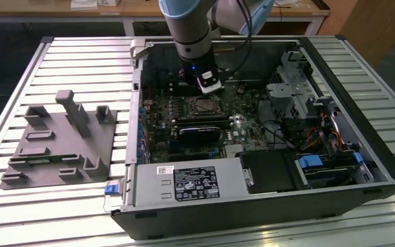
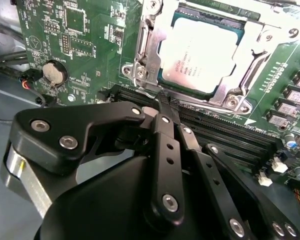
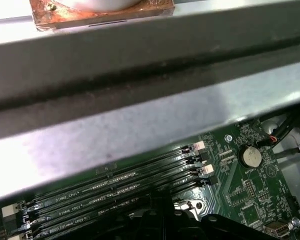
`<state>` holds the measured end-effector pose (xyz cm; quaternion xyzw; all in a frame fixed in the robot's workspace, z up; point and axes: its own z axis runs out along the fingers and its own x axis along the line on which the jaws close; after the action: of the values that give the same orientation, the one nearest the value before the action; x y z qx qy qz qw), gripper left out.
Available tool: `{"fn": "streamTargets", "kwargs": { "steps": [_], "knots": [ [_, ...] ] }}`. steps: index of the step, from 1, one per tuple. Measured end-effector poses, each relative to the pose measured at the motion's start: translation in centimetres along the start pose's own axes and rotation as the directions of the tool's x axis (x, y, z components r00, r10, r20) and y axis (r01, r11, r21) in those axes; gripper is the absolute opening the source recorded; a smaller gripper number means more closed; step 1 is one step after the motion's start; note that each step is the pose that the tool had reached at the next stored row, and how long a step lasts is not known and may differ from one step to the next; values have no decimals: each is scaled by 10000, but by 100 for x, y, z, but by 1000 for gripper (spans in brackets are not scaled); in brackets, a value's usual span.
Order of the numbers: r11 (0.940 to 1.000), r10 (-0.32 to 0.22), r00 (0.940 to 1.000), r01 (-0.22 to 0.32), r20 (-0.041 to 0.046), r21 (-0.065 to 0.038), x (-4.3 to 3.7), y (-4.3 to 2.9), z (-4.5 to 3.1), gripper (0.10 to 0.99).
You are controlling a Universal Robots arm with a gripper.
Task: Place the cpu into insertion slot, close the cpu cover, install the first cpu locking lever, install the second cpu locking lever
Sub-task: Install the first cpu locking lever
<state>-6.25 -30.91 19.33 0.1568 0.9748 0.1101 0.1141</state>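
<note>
Second wrist view: cpu (image 2: 197, 52) sits inside insertion slot (image 2: 145, 50).

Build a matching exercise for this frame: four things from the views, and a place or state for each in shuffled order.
Things:
1. cpu
2. cpu cover
3. gripper
4. grey fixture block

Places or states:
A. on the slatted table, outside the case
B. seated in the insertion slot
C. closed down around the chip
D. fingers together, tips by the socket's edge

Pairs: 1-B, 2-C, 3-D, 4-A
</note>
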Motion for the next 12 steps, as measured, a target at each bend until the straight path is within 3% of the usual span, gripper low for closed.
{"fn": "streamTargets", "kwargs": {
  "steps": [12],
  "knots": [
    [9999,-6,10000,5,62,115,5,-7,26,106]
  ]
}}
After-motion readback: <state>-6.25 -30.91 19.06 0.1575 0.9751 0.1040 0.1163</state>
